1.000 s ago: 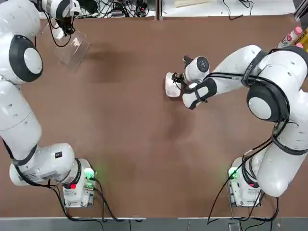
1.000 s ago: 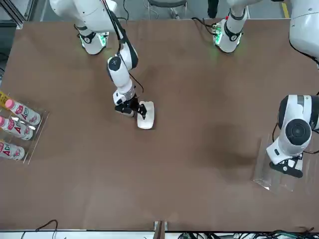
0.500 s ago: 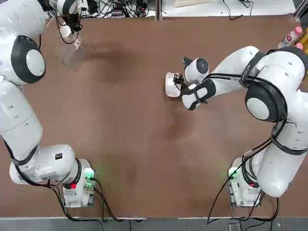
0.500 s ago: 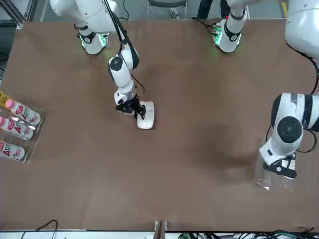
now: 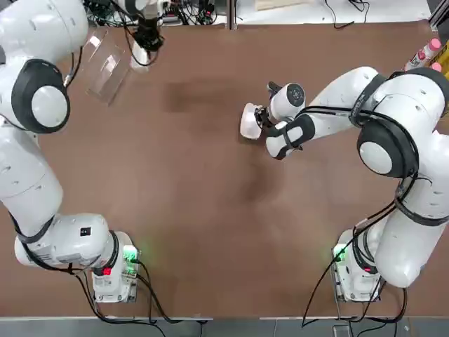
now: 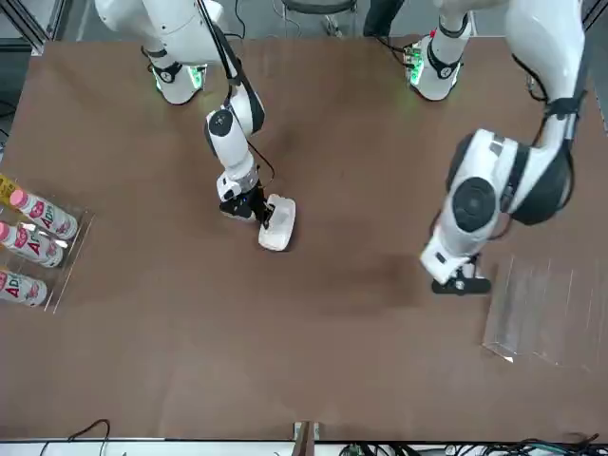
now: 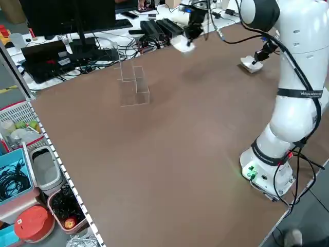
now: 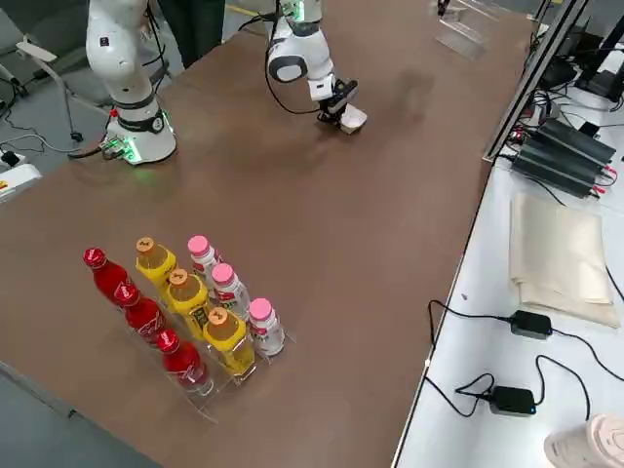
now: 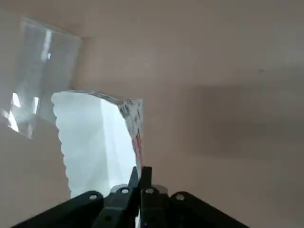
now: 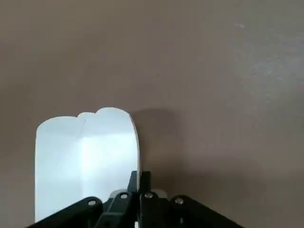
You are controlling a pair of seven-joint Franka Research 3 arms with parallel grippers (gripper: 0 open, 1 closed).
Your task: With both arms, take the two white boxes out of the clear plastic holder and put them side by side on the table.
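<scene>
My left gripper (image 5: 146,42) is shut on one white box (image 9: 90,142) and holds it in the air (image 7: 182,45), to the right of the clear plastic holder (image 5: 105,67). The holder (image 6: 546,309) stands at the table's far left corner with no box showing in it. The other white box (image 5: 248,121) rests on the table right of the centre. My right gripper (image 5: 261,118) is low beside it, its fingers pinched together on the box's near edge (image 10: 85,161).
A clear rack of red, yellow and pink-capped bottles (image 8: 185,312) stands near the table's far right corner (image 6: 28,247). A monitor, power strips and cables (image 7: 87,36) line the bench past the far edge. Bare brown table (image 5: 196,210) lies between the arms.
My left gripper has carried its box up out of the holder and to the right. The right gripper has shut on the box on the table, which shifted and tilted slightly.
</scene>
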